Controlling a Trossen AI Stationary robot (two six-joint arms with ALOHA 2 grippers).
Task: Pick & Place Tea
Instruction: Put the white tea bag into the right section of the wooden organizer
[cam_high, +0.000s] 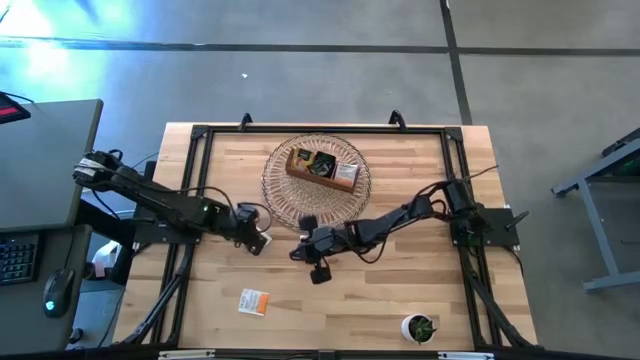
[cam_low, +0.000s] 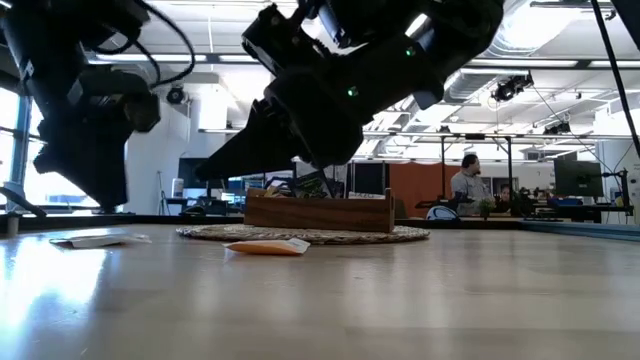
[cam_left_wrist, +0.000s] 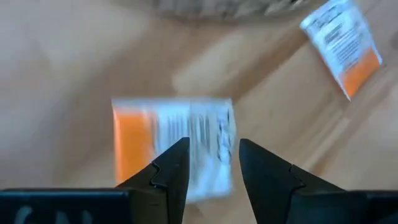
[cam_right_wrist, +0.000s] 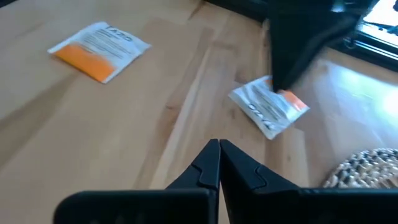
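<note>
A white-and-orange tea sachet (cam_left_wrist: 177, 140) lies flat on the wooden table, right under my left gripper (cam_left_wrist: 214, 155). The gripper is open and points down, one finger over each side of the sachet; in the low view it hangs just above the sachet (cam_low: 95, 240). In the high view this gripper (cam_high: 256, 240) is left of centre. A second white-and-orange sachet (cam_high: 254, 301) lies flat nearer the near edge and also shows in the right wrist view (cam_right_wrist: 99, 50). My right gripper (cam_right_wrist: 219, 152) is shut and empty, hovering at the table's middle (cam_high: 312, 255).
A brown wooden tray (cam_high: 322, 168) with dark sachets in it stands on a round woven mat (cam_high: 285, 195) toward the far edge. A small green plant in a white pot (cam_high: 420, 327) stands near the near right corner. People and desks show in the room beyond.
</note>
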